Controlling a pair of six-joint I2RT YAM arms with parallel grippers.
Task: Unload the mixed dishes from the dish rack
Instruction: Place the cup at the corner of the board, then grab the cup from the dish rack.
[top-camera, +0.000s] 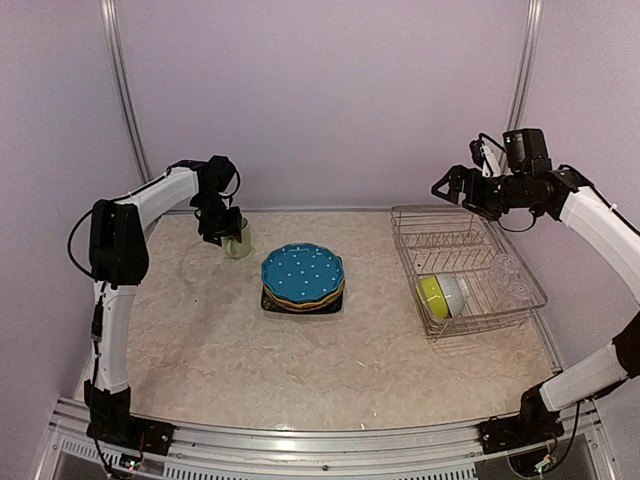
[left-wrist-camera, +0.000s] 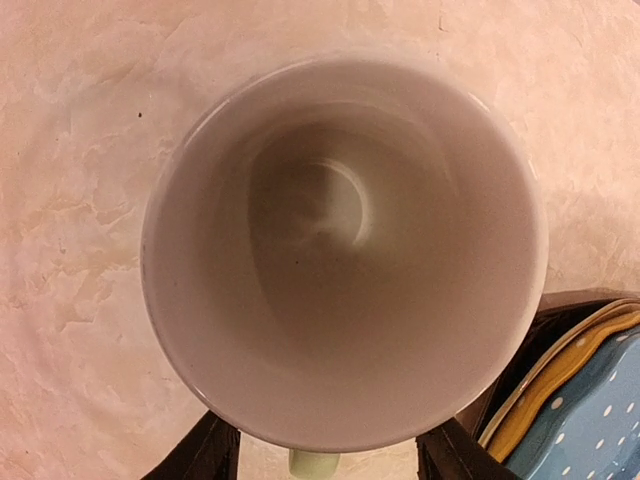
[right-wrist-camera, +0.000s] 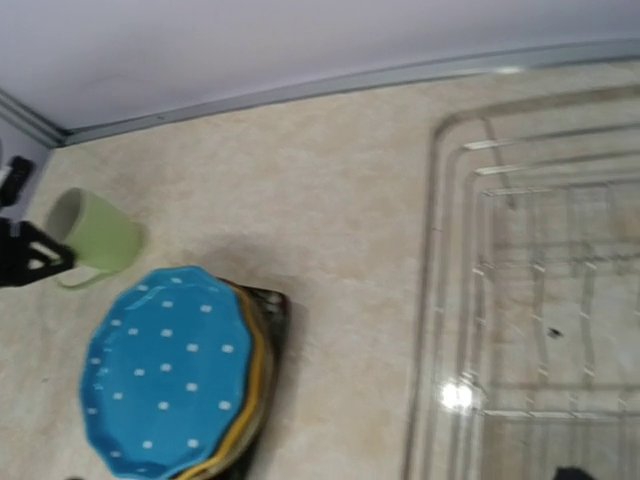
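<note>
Dish rack (top-camera: 468, 262) at right is showing its lime and white bowls (top-camera: 440, 296) only from above. Left wrist view is revealing the left gripper (left-wrist-camera: 330, 458) half-open, loosely straddling the upright pale green mug (left-wrist-camera: 340, 250) at its handle. Right gripper (top-camera: 452, 186) is hanging wide open, empty.

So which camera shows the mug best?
Right wrist: the mug shows almost whole, green wall and rim. Left wrist sees only its pale inside from above. Top external shows it small, partly behind the left gripper.
</note>
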